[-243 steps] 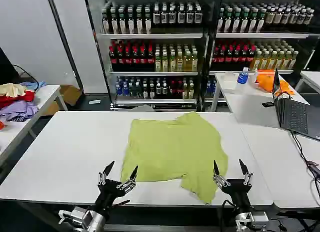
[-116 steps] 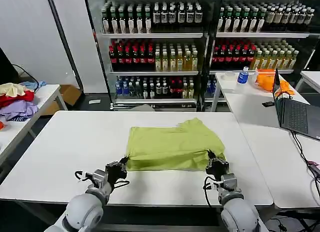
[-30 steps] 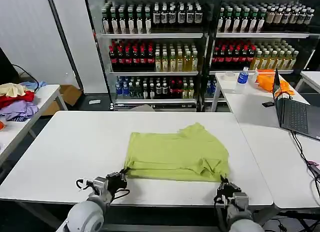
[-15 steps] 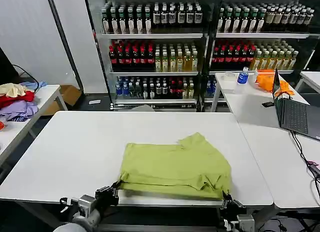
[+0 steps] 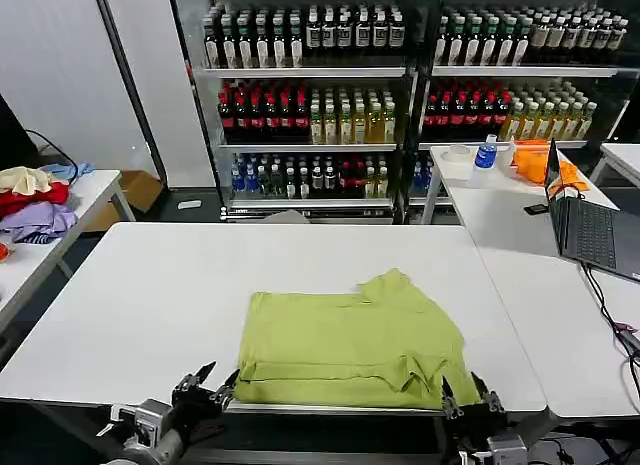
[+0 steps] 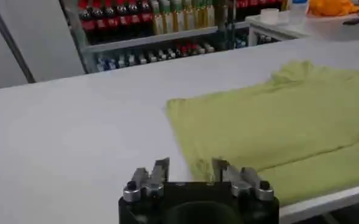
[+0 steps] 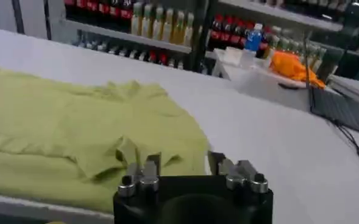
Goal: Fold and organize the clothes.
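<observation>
Left claw [image 5: 213,383] apparently open, T-shirt [image 5: 350,335] folded

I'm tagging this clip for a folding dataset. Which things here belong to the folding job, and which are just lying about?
Job:
T-shirt, folded at the table's near edge
left gripper, open
right gripper, open

Lying about:
garment pile
orange cloth
laptop
blue-capped bottle
shelved drinks

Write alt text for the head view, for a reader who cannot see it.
A lime T-shirt, folded once, lies at the near edge of a white table. The left gripper and right gripper sit open at its near corners, holding nothing. Shelves of bottled drinks stand behind.
</observation>
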Action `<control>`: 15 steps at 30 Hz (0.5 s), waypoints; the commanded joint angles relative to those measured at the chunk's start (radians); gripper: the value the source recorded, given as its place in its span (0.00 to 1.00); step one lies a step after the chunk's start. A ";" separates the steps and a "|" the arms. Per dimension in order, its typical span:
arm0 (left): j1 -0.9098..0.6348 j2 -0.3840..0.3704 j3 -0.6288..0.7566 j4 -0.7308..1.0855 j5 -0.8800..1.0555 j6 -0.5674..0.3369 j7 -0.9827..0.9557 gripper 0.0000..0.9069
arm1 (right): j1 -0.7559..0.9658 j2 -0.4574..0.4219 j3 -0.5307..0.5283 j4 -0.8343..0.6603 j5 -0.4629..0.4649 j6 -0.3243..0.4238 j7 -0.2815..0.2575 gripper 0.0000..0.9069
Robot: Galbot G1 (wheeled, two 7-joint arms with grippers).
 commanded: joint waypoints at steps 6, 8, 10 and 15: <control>-0.366 0.018 0.131 0.235 -0.103 0.000 -0.006 1.00 | 0.644 -0.048 -0.170 -0.449 0.225 -0.055 0.059 1.00; -0.439 0.013 0.194 0.298 -0.104 0.001 -0.006 1.00 | 0.720 -0.037 -0.200 -0.510 0.238 -0.059 0.062 1.00; -0.528 0.003 0.251 0.349 -0.104 0.002 -0.007 1.00 | 0.798 -0.015 -0.232 -0.595 0.247 -0.062 0.063 1.00; -0.698 -0.034 0.354 0.505 -0.124 0.008 -0.017 1.00 | 0.903 0.029 -0.280 -0.731 0.247 -0.063 0.059 1.00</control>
